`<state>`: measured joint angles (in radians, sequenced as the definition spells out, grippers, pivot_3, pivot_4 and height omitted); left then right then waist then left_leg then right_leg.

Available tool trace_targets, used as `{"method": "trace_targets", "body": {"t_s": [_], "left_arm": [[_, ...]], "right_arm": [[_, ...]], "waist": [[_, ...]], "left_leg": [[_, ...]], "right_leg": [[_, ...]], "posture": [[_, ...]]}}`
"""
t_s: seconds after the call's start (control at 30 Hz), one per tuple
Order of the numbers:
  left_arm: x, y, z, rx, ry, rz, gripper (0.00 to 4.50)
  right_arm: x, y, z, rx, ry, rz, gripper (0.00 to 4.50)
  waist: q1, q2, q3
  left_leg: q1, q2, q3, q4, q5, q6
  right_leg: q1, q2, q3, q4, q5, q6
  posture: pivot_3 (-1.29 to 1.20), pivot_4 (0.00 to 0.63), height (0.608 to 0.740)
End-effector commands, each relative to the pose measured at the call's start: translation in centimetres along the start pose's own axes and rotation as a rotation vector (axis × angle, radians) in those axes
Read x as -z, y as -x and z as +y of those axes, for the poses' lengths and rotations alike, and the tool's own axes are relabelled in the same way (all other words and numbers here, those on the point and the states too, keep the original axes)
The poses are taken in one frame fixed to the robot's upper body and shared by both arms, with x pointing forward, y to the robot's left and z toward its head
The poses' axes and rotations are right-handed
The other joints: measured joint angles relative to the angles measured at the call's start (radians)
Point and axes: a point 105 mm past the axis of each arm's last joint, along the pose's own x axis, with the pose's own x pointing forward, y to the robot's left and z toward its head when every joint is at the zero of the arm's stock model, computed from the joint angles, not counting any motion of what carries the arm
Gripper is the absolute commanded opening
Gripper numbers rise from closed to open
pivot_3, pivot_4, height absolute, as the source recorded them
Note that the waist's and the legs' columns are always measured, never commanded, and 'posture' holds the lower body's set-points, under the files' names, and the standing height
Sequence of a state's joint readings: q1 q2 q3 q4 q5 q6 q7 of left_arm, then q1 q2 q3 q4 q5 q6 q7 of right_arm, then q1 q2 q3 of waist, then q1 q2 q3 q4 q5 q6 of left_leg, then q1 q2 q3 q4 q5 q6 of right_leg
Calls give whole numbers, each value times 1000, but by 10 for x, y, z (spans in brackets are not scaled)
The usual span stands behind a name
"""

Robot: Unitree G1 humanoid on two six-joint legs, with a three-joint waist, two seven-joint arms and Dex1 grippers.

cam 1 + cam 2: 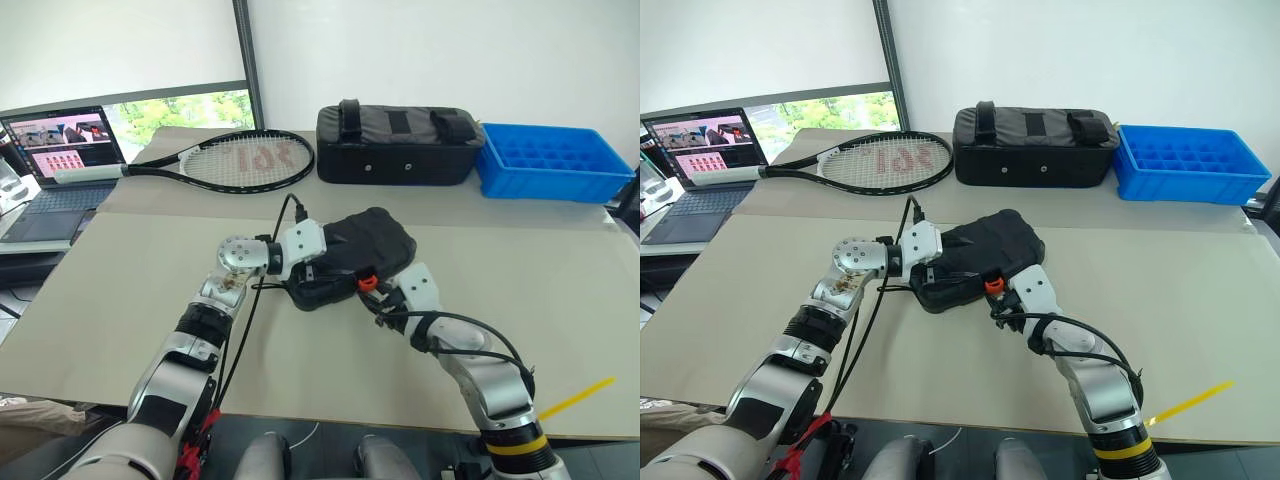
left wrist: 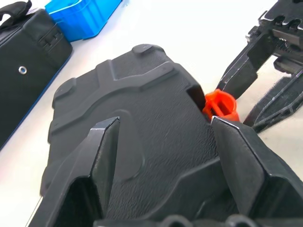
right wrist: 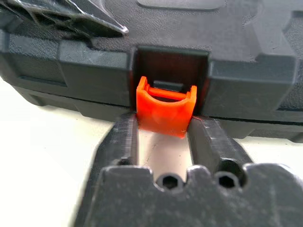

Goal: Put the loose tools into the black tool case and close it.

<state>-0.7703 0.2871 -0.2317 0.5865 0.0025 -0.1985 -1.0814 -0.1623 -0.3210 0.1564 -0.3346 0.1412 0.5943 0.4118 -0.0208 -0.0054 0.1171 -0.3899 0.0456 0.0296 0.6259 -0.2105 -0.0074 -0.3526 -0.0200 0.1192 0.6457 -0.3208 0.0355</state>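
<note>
**A:** What lies on the worktop (image 1: pixel 120 330), from left to right?

**B:** A laptop (image 1: pixel 60 165) at the far left edge, then a tennis racket (image 1: pixel 225 160), a black fabric bag (image 1: pixel 400 145) and a blue plastic tray (image 1: pixel 550 160) along the back. The black tool case (image 1: pixel 365 250) sits in the middle, lid down.

**A:** And the claws?

**B:** The left claw (image 2: pixel 163 156) is spread wide over the case's lid, its two fingers straddling the top and seemingly steadying it, not pinching. The right claw (image 3: pixel 163 142) meets the case's front edge, fingers partly open, one on each side of the orange latch (image 3: pixel 165 111).

**A:** How far along is the job?

**B:** No loose tools lie out, so they are probably packed. The latch looks unfastened; pressing it home seems to be what remains.
</note>
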Motion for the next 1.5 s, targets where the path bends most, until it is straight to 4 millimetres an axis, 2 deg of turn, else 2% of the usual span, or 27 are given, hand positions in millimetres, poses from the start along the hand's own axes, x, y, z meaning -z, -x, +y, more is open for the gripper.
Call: {"method": "trace_targets", "body": {"t_s": [0.03,0.07,0.43,0.5,0.53,0.73,1.2,1.5], "left_arm": [[33,-7,-33,119,75,114,3297],[33,-7,-33,117,77,115,3297],[36,-2,-28,81,92,118,3297],[37,0,-26,71,97,121,3297],[38,0,-25,67,99,122,3297],[41,4,-20,43,109,131,3297],[45,8,-16,9,128,138,3297],[45,8,-17,5,134,131,3297]], "right_arm": [[-28,6,-12,51,46,-95,3459],[-27,8,-12,51,44,-92,3731],[-18,30,-16,127,14,-59,3731],[-18,30,-15,125,17,-58,3225],[-17,29,-14,123,19,-56,3154],[-13,24,-3,79,30,-30,1131],[-17,13,4,58,28,-36,1131],[-17,-8,7,45,42,-41,1131]], "waist": [[0,0,0],[1,0,0],[3,-5,-4],[3,-6,-5],[2,-6,-5],[2,-7,-6],[-3,-8,-5],[-23,-10,-7]], "left_leg": [[0,0,0,0,0,0],[0,0,0,0,0,0],[0,0,0,-1,0,0],[0,0,0,-1,0,0],[0,0,0,-1,0,0],[0,0,0,0,0,0],[0,0,0,-1,0,0],[1,1,0,-1,0,0]], "right_leg": [[0,0,0,0,0,0],[0,0,0,0,0,0],[0,0,0,-1,0,0],[0,0,0,-1,0,0],[0,0,0,-1,0,0],[0,0,0,-1,0,0],[0,0,0,-1,0,0],[0,0,0,-1,0,0]], "posture": [[0,150,708],[0,150,708],[0,150,708],[0,150,708],[0,150,708],[0,150,708],[0,150,708],[0,150,708]]}}
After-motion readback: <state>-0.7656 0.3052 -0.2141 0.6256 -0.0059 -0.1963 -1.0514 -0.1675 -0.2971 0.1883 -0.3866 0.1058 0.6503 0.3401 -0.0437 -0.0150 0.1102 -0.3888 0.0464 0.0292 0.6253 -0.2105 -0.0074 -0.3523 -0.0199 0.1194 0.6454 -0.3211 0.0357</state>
